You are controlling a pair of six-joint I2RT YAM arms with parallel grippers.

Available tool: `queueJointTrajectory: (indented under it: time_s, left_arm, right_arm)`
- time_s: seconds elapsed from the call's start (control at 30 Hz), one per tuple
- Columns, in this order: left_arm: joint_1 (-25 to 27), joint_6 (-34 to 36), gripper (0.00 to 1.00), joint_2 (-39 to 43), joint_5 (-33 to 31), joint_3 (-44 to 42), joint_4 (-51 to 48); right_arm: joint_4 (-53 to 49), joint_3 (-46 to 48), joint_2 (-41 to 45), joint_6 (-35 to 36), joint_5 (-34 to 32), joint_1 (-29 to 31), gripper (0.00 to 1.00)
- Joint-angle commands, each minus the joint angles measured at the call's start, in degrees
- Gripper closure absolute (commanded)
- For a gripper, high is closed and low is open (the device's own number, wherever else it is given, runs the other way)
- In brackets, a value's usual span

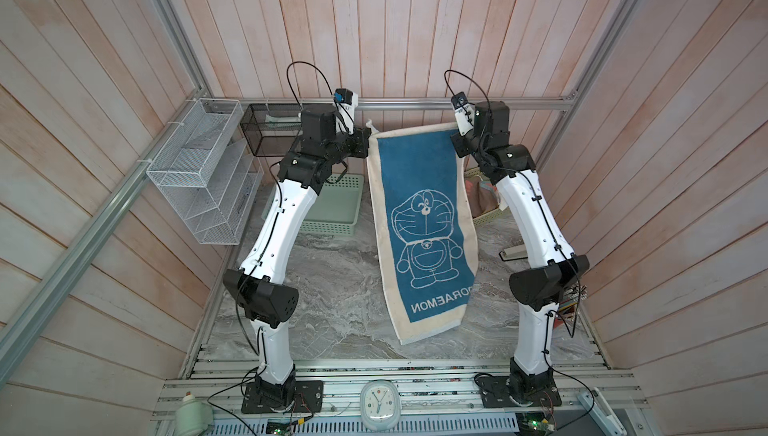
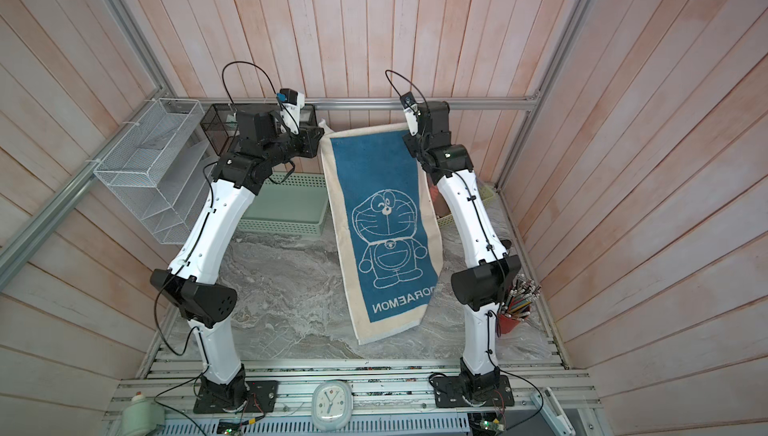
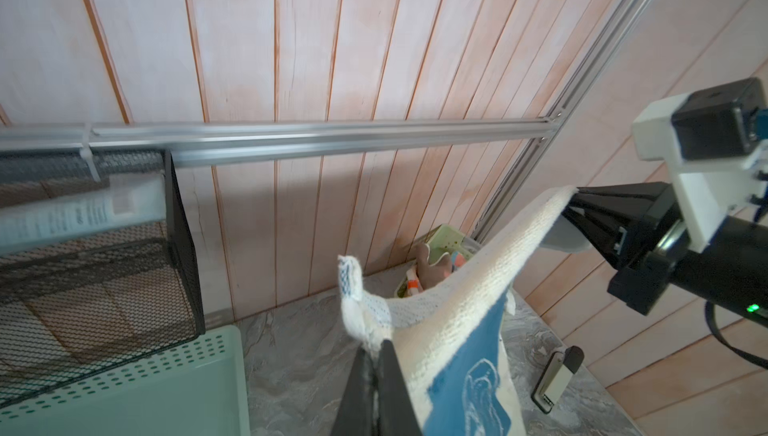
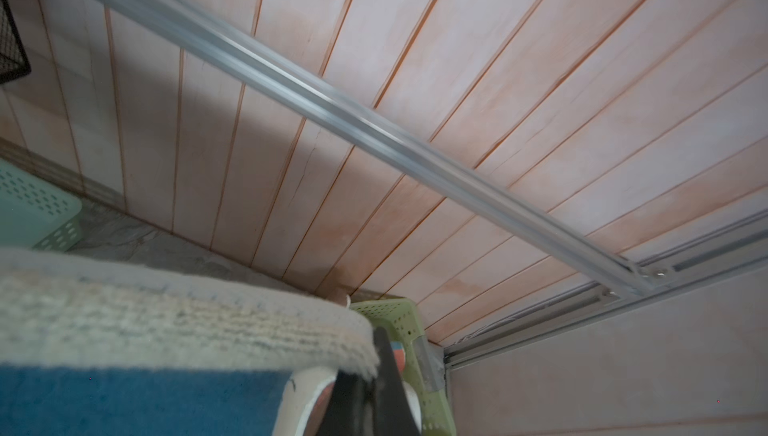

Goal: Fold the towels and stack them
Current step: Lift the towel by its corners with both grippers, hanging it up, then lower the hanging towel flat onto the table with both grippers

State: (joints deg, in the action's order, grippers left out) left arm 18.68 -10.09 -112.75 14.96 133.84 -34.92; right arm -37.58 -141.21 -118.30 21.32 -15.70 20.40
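Observation:
A blue towel (image 1: 419, 214) (image 2: 384, 222) with a cream border, a white cartoon figure and mirrored lettering hangs stretched between both grippers. My left gripper (image 1: 369, 136) (image 3: 376, 344) is shut on its upper left corner, and a tuft of cloth sticks out past the fingertips. My right gripper (image 1: 455, 139) (image 4: 374, 355) is shut on the upper right corner. The towel's lower end reaches down to the marble table (image 1: 332, 288); whether it touches is unclear. More crumpled towels (image 1: 482, 199) (image 3: 434, 270) lie in a yellow-green basket (image 4: 395, 317) behind the right arm.
An empty pale green basket (image 1: 332, 209) stands at the back left. A black mesh basket (image 1: 270, 131) hangs on the back rail and a white wire rack (image 1: 199, 172) on the left rail. At the right are a stapler (image 1: 513, 253) and a red pencil cup (image 2: 515, 309). A clock (image 1: 379, 407) lies at the front.

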Motion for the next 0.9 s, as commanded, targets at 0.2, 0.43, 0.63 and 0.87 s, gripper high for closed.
queueJointTrajectory:
  time_s: [0.2,0.43,0.63,0.87]
  left_arm:
    - [0.5,1.2,1.0,6.0,0.9,-7.6,8.1]
    - [7.8,6.0,1.0,20.9,-8.7,-16.8,10.5]
    - [17.0,11.5,1.0,31.8,-14.5,-20.4,14.2]
    - [27.6,18.2,1.0,31.2,-22.7,-7.1,8.8]
  right_arm:
    - [1.7,8.3,10.3,-5.6,2.5,-0.2,1.0]
    - [7.4,19.6,27.1,-3.4,-3.9,6.4,1.0]
    - [10.4,17.9,35.5,3.8,-15.4,19.1,1.0]
    - [16.9,8.9,34.9,18.4,-30.5,34.1,1.0]
